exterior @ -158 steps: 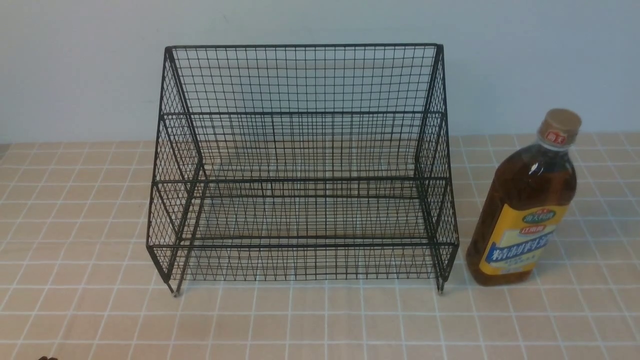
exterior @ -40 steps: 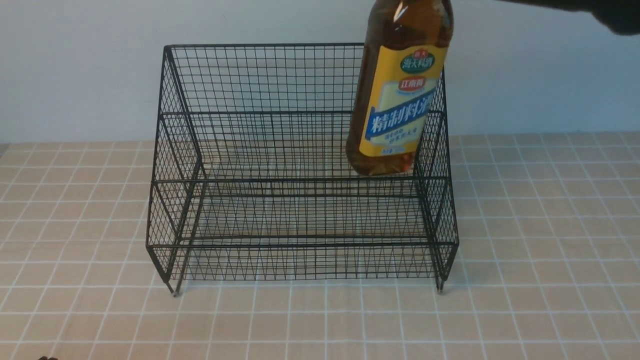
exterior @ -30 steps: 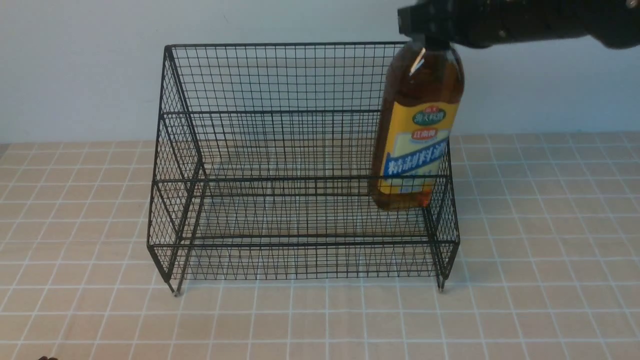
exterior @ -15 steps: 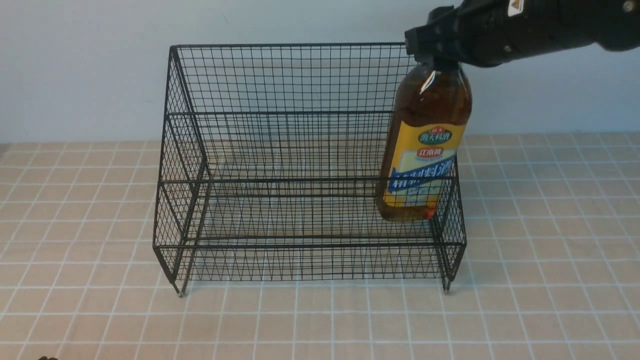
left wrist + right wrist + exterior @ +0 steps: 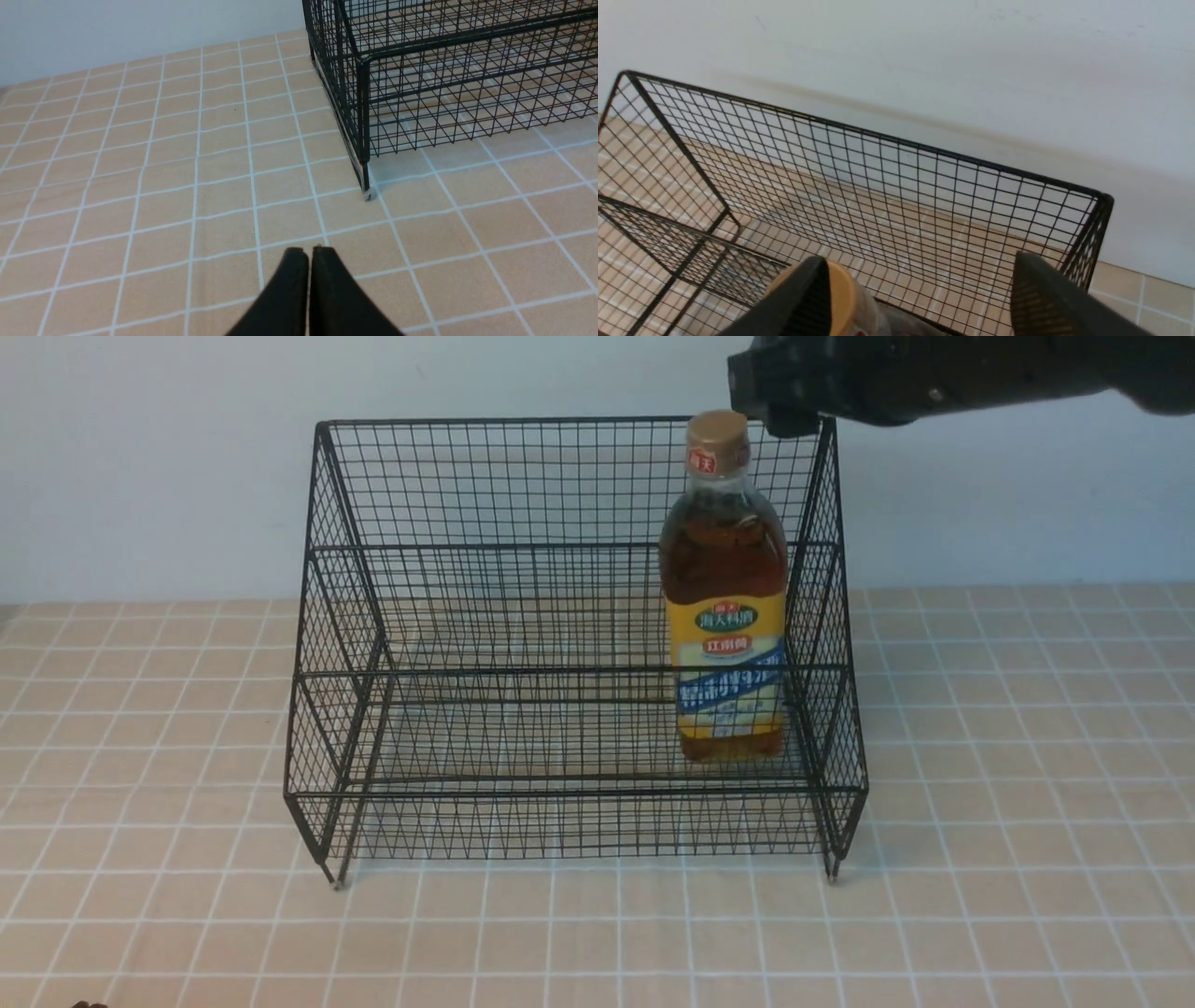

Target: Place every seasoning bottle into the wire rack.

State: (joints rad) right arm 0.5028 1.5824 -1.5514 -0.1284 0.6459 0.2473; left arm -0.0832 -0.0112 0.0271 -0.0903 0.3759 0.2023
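Front view: seasoning bottle (image 5: 726, 560) seen nearly whole, cap to base, upright in the right-hand part of the black wire-mesh rack (image 5: 569, 793), behind the mesh of the lower front. Right gripper (image 5: 920, 294) seen from the side beside the cap; the gap between its 2 fingers is shown only in the right wrist view: fingers well apart, nothing clamped. Left gripper (image 5: 310, 289) is shown in the left wrist view, 2 fingertips together, near 1 rack foot. Compared with 0.5 s earlier, the bottle is released, straightened and shifted left; the cap is uncovered.
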